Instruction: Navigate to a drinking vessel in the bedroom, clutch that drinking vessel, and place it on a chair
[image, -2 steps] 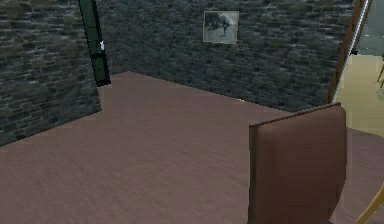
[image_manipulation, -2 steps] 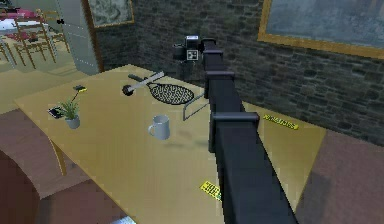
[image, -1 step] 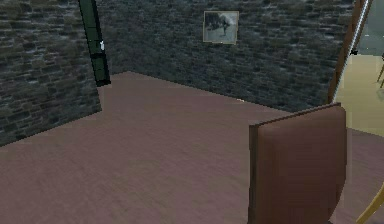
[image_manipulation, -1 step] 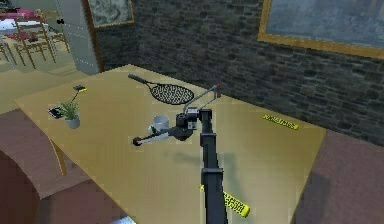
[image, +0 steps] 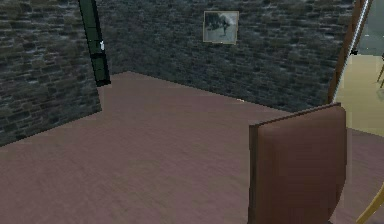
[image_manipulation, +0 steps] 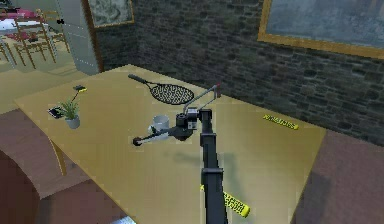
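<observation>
Reaching up from the bottom edge of the arm side view, the dark arm (image_manipulation: 208, 165) ends near the middle of the frame, over a tan surface (image_manipulation: 285, 165). Its jaws point left, and a small pale cup (image_manipulation: 158, 123) stands on the surface right at them. Whether the jaws hold it, or how they are set, cannot be told. Just above the cup lies a black racket (image_manipulation: 166, 93). A potted plant (image_manipulation: 70, 110) stands at centre left, and a yellow object (image_manipulation: 281, 122) lies at right. In the forward view, a reddish-brown chair back (image: 300, 165) rises at lower right, and a framed picture (image: 221, 26) hangs on the dark brick wall (image: 160, 40) at top centre.
</observation>
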